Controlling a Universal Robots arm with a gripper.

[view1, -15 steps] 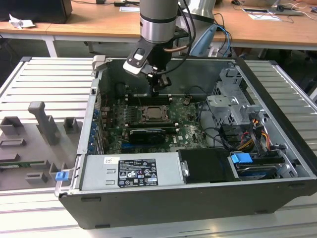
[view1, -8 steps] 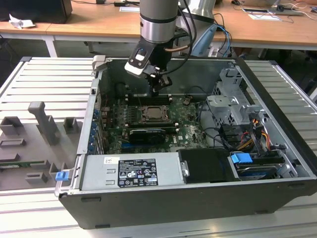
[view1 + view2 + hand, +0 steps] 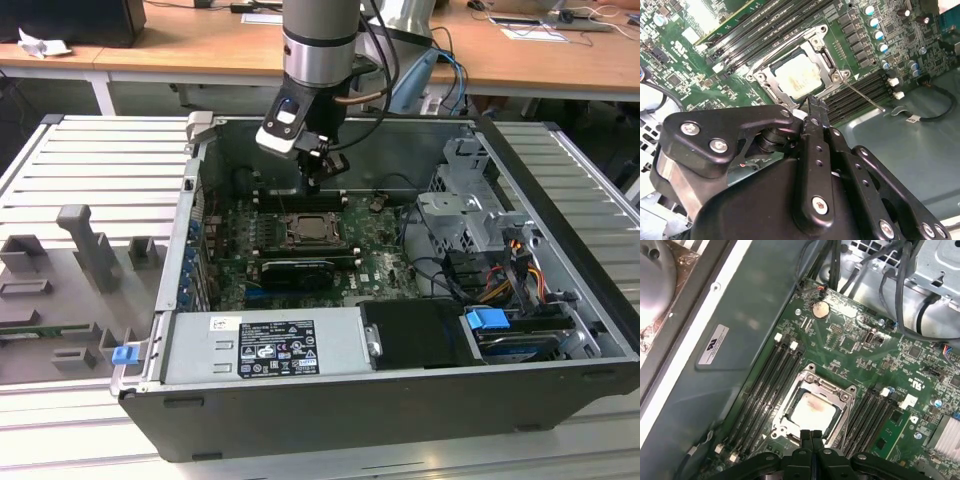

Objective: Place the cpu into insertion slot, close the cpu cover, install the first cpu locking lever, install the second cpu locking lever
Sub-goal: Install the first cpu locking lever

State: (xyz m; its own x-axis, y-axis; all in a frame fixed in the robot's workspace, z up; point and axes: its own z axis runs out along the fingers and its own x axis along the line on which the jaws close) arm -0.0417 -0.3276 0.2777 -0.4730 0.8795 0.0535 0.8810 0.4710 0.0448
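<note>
The cpu lies flat in the socket, its pale metal top showing through the square opening of the cpu cover, which is folded down over it. In the exterior view the cpu sits mid-board inside the open computer case. My gripper is shut with nothing between its fingers, and it hovers just above the socket's edge. A thin metal locking lever angles out from one corner of the socket across the memory slots.
Rows of black memory slots flank the socket on both sides. A long black card lies in front of the socket. Drive cages and cable bundles fill the exterior view's right, and the power supply sits along the near wall.
</note>
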